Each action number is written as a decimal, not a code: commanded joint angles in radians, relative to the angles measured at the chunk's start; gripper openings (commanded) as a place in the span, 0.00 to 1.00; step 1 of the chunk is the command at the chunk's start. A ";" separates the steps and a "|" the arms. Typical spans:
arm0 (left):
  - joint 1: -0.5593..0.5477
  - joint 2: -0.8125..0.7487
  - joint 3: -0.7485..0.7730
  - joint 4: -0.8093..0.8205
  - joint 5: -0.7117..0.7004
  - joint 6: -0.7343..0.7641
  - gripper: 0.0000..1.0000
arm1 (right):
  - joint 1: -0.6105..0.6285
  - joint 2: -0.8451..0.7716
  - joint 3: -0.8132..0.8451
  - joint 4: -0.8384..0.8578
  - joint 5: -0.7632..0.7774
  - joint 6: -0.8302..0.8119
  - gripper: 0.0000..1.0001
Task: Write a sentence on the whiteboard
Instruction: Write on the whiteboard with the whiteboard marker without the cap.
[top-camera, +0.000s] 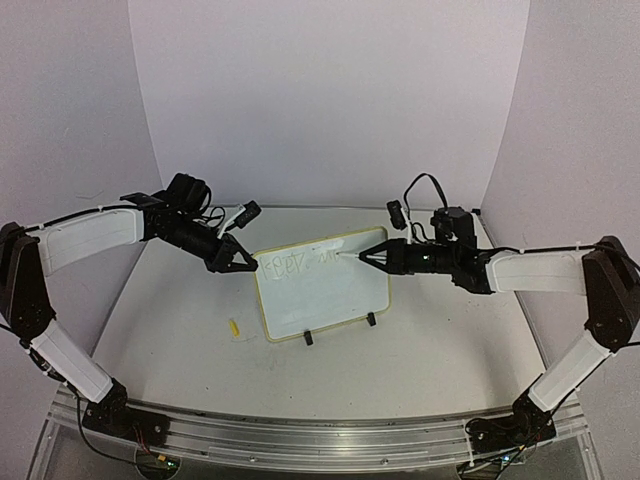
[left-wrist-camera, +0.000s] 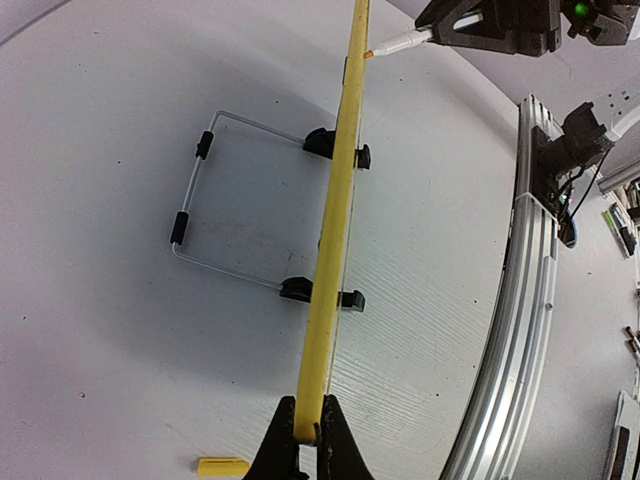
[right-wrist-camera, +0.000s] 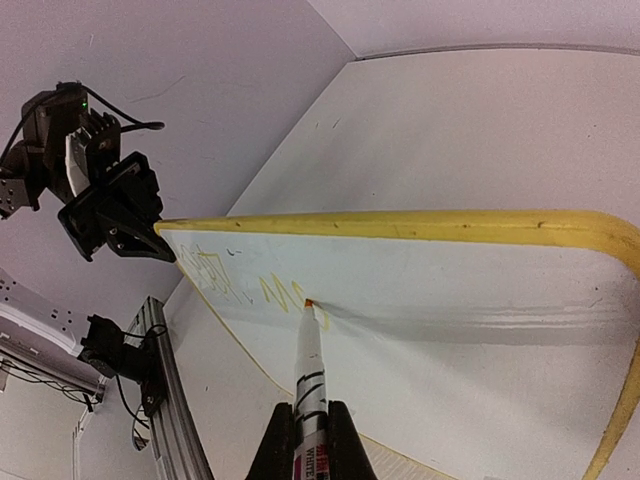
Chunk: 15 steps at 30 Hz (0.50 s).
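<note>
At table centre, the whiteboard stands clenched at its ten-o'clock corner by the left gripper, while the right gripper, clamped on the marker, may tip it by overpressing beside the sentence.

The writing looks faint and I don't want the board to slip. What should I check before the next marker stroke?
1. The left tool shut on the whiteboard rim: ok.
2. The right tool shut on the marker: ok.
3. Marker tip on the board face: ok, judging by the right wrist view.
4. Board standing on its clip feet: ok.
5. The sentence easy to read: not ok, very faint.
6. Bare board beyond the tip for more letters: ok.
</note>
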 joint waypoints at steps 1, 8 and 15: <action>-0.007 0.021 0.012 0.001 -0.049 0.033 0.00 | 0.004 0.019 0.041 0.025 0.023 -0.014 0.00; -0.007 0.020 0.012 0.000 -0.053 0.032 0.00 | 0.005 -0.048 0.021 0.054 0.009 0.005 0.00; -0.007 0.017 0.012 -0.001 -0.052 0.033 0.00 | 0.005 -0.120 -0.021 0.051 0.040 0.010 0.00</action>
